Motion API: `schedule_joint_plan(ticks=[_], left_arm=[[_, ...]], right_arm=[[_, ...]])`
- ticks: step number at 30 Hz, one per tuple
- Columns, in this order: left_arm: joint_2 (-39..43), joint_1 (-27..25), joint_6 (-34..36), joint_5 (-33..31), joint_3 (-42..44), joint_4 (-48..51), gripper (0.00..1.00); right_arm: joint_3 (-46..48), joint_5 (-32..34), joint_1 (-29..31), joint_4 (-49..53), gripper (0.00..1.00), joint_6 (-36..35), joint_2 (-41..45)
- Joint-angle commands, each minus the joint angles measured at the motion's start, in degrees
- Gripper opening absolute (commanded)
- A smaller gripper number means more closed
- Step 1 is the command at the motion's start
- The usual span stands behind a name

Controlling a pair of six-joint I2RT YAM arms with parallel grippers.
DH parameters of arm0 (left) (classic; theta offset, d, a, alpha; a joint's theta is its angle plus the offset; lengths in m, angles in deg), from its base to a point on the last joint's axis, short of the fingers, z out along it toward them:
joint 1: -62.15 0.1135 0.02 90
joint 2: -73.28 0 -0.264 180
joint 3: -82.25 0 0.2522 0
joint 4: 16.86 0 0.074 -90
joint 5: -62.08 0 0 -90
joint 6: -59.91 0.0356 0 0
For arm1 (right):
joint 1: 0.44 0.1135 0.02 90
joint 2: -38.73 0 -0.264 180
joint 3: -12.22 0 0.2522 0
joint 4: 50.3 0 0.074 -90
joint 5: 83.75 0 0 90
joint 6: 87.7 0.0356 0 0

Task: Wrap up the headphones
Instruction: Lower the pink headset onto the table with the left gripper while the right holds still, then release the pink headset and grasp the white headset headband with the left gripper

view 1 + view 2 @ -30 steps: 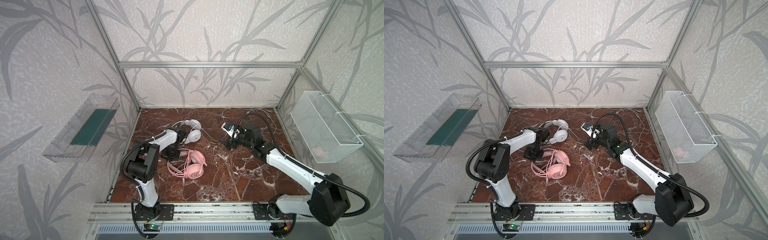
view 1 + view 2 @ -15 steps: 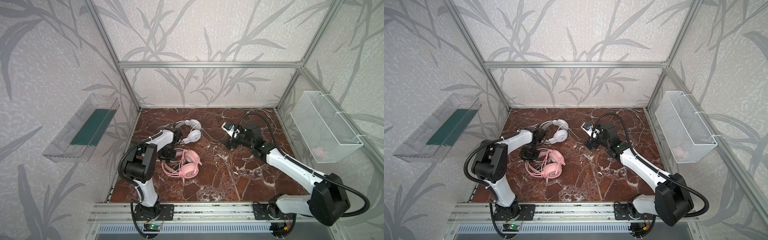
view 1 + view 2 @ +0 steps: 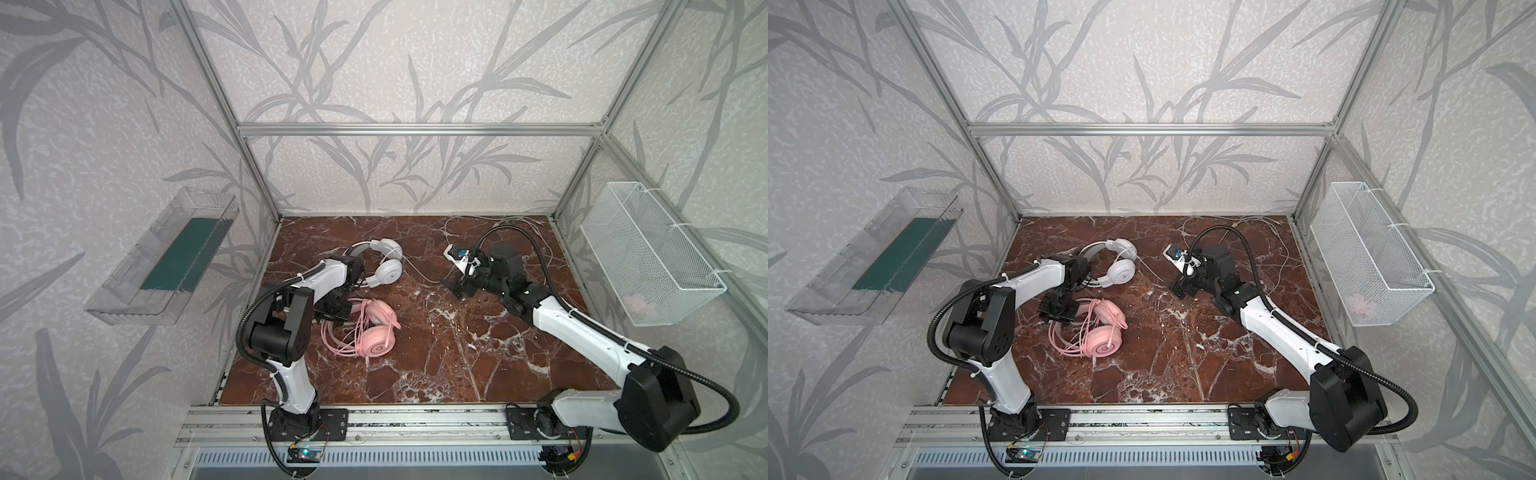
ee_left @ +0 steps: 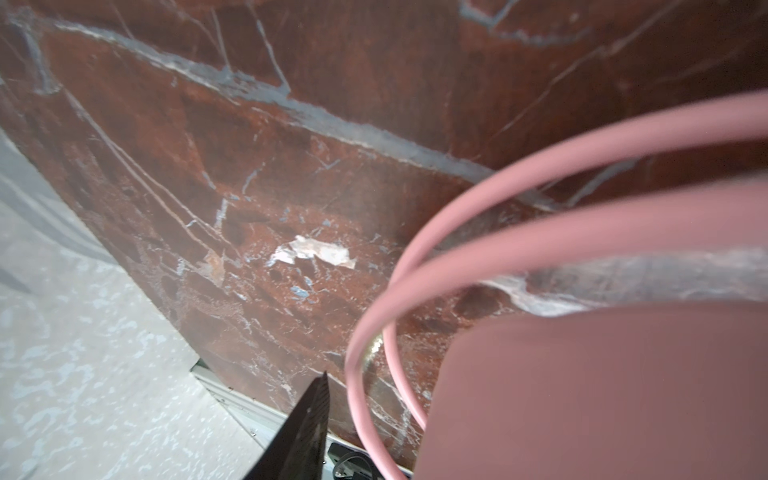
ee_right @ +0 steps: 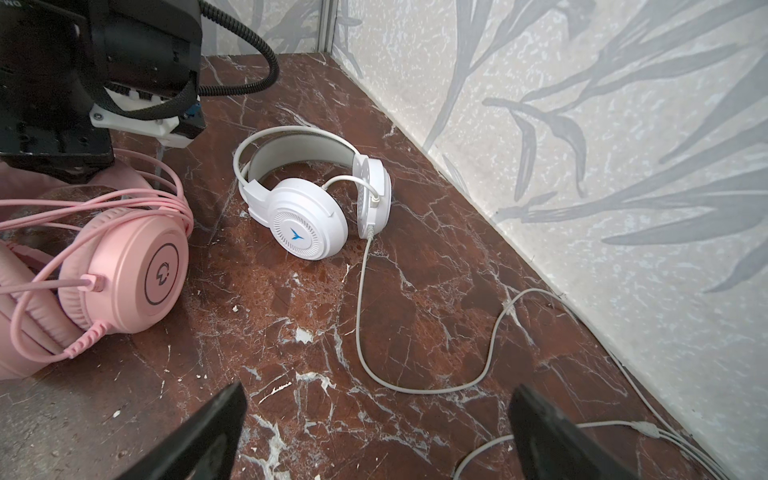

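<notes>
Far left, on wall: clear tray (image 3: 124, 307), green mat inside.

Left part of desk (image 3: 436, 353): left tool (image 3: 332, 309) low, right at left edge of pink headset (image 3: 376, 328). In left wrist view only one dark finger (image 4: 299, 432) seen, pink cable (image 4: 498, 199) looping just beside it, pink cup close to lens. Jaws part open; cannot tell whether anything clamped.

Pink headset flat on desk, cable in loops over cups and band.

Just behind it, nearer back wall: white headset (image 3: 388, 270) lying flat, band to the left. White cable (image 5: 361, 332) unwound, trailing loose over desk toward the right.

Right of centre: right tool (image 5: 378, 392) high over desk, fingers wide apart, nothing between them. Well apart from both headsets.

Far right, on wall: wire basket (image 3: 648, 257).
</notes>
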Motion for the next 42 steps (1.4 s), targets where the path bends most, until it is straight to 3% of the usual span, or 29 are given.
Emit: schedule_joint_plan(ticks=[1,14,21,27,35,42], left_arm=[[1.2,0.3,-0.8,2.6,-1.1,2.0,0.45],[-0.5,0.6,-6.4,4.5,1.1,2.5,0.46],[5.9,2.4,-9.3,4.9,1.6,1.8,0.6],[10.9,4.4,-16.0,6.8,5.3,-2.5,0.64],[10.2,5.4,-20.2,14.7,11.2,-9.9,0.61],[8.2,5.3,-21.0,16.5,14.2,-12.8,0.5]], right_arm=[[0.5,-0.5,-0.2,-1.5,0.99,0.5,-0.1],[0.8,-0.5,-0.4,-1.1,0.99,0.1,1.0],[1.2,-1.0,-0.4,-1.2,0.99,0.5,0.9],[1.2,-1.2,-0.4,-1.3,0.99,0.7,1.0],[1.2,-1.4,-0.4,-1.2,0.99,0.8,1.2],[1.1,-1.0,-0.4,-0.9,0.99,0.8,1.4]])
